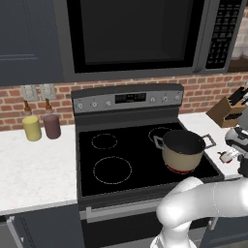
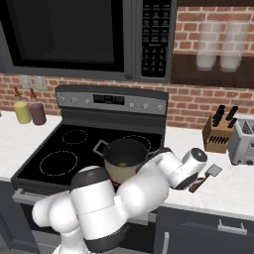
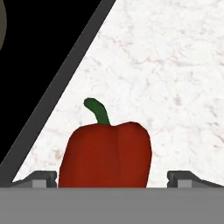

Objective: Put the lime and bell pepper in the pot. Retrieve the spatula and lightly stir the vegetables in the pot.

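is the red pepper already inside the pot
No, the bell pepper sits on the white counter beside the stove edge, between the open gripper's fingertips, while the pot stands on the stove.

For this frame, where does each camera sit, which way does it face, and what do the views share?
Left base view: behind the arm's left, looking forward-down at the stove and pot; white arm lower right.
Right base view: behind its right, same stove, pot, spatula; arm lower left.
Hand view: on the hand, looking along the gripper at the bell pepper on the counter; fingertips flank it.
Shared: both base views show stove and pot.
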Motion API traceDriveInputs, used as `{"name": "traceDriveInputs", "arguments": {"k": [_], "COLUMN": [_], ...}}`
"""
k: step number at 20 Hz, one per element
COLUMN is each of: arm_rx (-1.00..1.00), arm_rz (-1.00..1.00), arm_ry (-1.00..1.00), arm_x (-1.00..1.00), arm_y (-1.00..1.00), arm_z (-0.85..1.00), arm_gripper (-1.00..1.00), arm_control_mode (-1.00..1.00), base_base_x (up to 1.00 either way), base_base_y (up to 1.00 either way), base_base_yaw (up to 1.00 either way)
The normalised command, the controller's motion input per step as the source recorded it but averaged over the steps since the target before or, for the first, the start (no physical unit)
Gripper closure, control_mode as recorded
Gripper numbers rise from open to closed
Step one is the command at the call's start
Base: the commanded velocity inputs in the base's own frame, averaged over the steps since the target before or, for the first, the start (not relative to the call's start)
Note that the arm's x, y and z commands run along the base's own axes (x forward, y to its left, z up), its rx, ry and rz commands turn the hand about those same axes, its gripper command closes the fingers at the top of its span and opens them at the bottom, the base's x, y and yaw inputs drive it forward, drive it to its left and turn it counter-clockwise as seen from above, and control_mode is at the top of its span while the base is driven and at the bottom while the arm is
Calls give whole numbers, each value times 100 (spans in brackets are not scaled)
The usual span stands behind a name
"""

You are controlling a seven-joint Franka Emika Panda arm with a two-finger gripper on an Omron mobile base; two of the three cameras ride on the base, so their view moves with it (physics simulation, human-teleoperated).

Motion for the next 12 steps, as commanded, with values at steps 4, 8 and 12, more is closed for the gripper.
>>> {"name": "traceDriveInputs", "arguments": {"k": [4,8,12], "arm_rx": [0,0,0], "arm_rz": [0,0,-1], "arm_ry": [0,0,-3], "arm_x": [0,0,-29], "arm_y": [21,16,0], "arm_z": [-9,0,26], "arm_gripper": [100,100,100], "arm_control_mode": [-100,-100,-100], "base_base_x": [0,0,0], "base_base_y": [0,0,0], "base_base_yaw": [0,0,0]}}
